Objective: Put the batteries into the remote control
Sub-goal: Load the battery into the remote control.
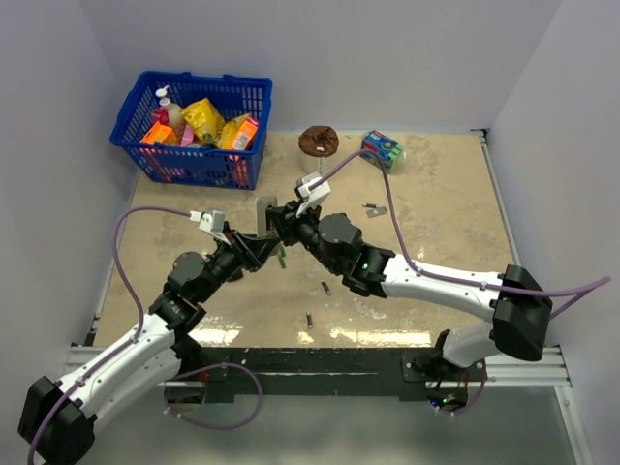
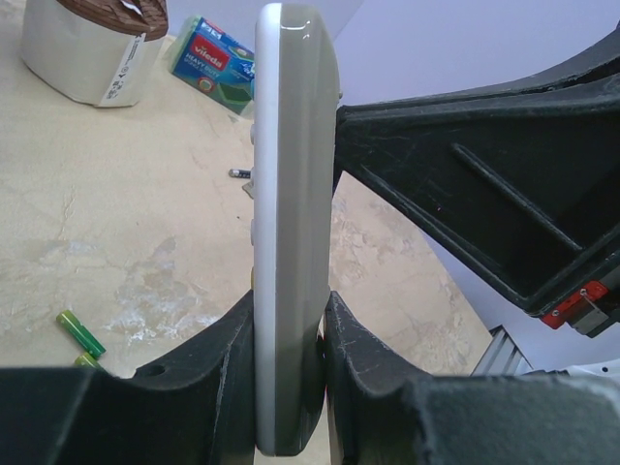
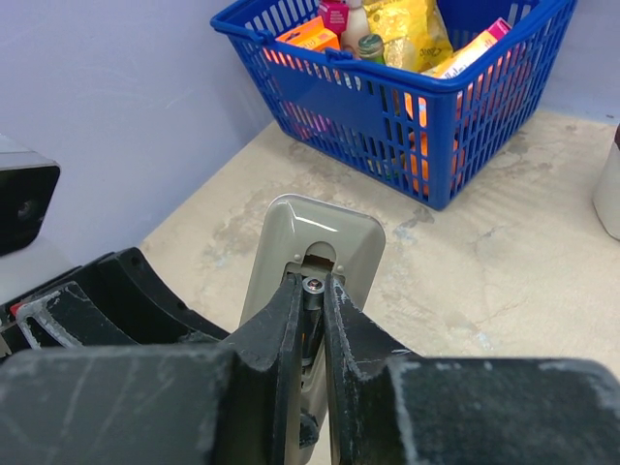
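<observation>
In the centre of the top view, the remote control (image 1: 265, 215) is clamped across its thickness by the left gripper (image 2: 289, 325). Its long axis runs straight up the left wrist frame, with the grey back facing right. The right gripper (image 3: 312, 305), nearly closed, pinches a battery (image 3: 312, 287) at the remote's open compartment (image 3: 320, 260), one end of the battery facing the camera.

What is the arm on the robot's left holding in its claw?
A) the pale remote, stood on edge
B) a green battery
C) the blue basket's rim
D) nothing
A: the left wrist view shows the remote control upright on its edge, clamped in the left gripper; the right gripper pinches a battery at its back.
</observation>
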`<state>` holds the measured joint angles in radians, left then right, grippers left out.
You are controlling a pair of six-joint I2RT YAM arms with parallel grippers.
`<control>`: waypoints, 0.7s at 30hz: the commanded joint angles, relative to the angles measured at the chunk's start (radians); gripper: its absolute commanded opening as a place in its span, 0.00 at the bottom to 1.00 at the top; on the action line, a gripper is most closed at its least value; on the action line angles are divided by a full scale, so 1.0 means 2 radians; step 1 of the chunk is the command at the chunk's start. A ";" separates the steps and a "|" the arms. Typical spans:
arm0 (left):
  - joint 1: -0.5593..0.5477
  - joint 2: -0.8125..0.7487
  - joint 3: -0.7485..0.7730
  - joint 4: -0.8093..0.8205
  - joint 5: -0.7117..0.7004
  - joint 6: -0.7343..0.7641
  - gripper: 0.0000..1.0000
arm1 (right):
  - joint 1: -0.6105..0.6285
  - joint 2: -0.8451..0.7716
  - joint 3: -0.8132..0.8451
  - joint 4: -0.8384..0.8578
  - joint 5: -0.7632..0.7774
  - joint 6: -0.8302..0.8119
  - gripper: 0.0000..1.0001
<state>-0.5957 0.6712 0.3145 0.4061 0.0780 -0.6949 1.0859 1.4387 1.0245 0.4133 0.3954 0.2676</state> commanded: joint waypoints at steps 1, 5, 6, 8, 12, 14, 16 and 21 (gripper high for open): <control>0.002 -0.007 0.018 0.095 0.007 -0.021 0.00 | -0.004 -0.007 -0.022 0.002 0.020 -0.018 0.10; 0.001 -0.004 0.018 0.091 0.005 -0.033 0.00 | -0.004 -0.015 -0.037 0.030 0.012 -0.019 0.10; 0.001 -0.003 0.017 0.091 0.005 -0.035 0.00 | -0.005 -0.015 -0.038 0.030 0.012 -0.020 0.10; 0.002 -0.004 0.017 0.090 0.002 -0.036 0.00 | -0.005 -0.014 -0.037 0.030 0.013 -0.025 0.10; 0.002 -0.007 0.018 0.089 -0.002 -0.035 0.00 | -0.004 -0.011 -0.037 0.021 0.016 -0.030 0.13; 0.001 -0.008 0.017 0.089 -0.001 -0.035 0.00 | -0.004 -0.009 -0.035 0.020 0.016 -0.029 0.16; 0.001 -0.007 0.017 0.090 0.002 -0.033 0.00 | -0.005 -0.008 -0.034 0.017 0.016 -0.029 0.19; 0.002 -0.007 0.015 0.097 0.011 -0.028 0.00 | -0.004 -0.008 -0.029 0.013 0.020 -0.031 0.24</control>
<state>-0.5957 0.6796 0.3145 0.4191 0.0853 -0.7486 1.0863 1.4242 0.9718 0.4976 0.3904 0.2413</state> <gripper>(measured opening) 0.318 0.224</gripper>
